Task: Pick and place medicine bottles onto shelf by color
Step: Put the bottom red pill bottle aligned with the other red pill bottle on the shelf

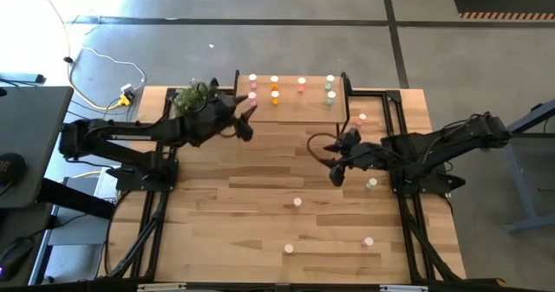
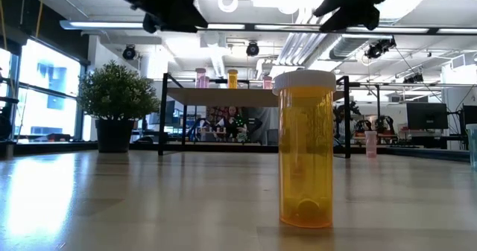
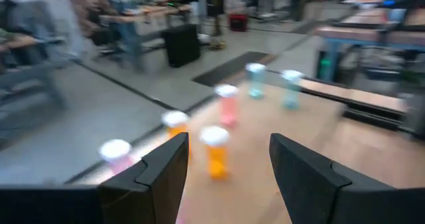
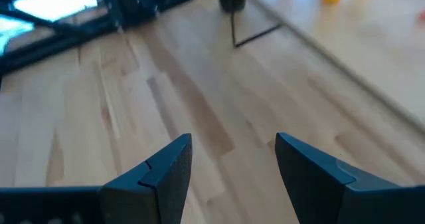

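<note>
The shelf (image 1: 295, 97) is taken as the landmark, at the desk's (image 1: 260, 205) far edge. Pink, orange and pale green medicine bottles (image 1: 275, 94) are seen standing on it. The left pincer (image 1: 246, 119) is held at the shelf's left front corner, fingers apart and empty. The right pincer (image 1: 336, 174) is held in front of the shelf's right end, fingers apart, nothing between them. More bottles are scattered on the desk, well in front of the shelf; a pink one (image 1: 297, 203) among them.

No readable text or labels anywhere.
</note>
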Robot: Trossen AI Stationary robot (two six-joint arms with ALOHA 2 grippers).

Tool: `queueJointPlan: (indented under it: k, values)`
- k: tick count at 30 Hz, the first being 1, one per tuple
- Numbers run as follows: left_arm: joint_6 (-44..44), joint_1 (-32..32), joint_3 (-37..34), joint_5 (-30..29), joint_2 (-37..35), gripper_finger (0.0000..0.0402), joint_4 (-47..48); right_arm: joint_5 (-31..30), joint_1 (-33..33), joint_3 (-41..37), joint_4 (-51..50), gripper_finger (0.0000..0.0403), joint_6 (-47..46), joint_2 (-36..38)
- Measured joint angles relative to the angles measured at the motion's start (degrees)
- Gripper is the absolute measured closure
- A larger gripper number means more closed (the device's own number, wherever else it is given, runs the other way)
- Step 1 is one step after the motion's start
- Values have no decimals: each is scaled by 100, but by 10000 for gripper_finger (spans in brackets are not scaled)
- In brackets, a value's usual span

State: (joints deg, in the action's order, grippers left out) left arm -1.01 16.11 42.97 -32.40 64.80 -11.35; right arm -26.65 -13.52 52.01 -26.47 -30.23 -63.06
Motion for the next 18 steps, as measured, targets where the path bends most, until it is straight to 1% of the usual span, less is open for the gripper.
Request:
queueJointPlan:
  k: [3,8,15,18]
  values:
    - [-273,-299,-423,150,-355,199,-49,6,-247,0,-94,194,-254,-204]
    - [-616,-782,-887,187,-802,199,-62,-35,-722,0,-135,194,-554,-605]
    - [-630,-1538,-1188,209,-954,199,-63,-336,-1456,0,-159,194,-1050,-1302]
    - [-427,-1785,-1201,194,-952,199,-43,-398,-1729,0,-154,194,-1383,-1580]
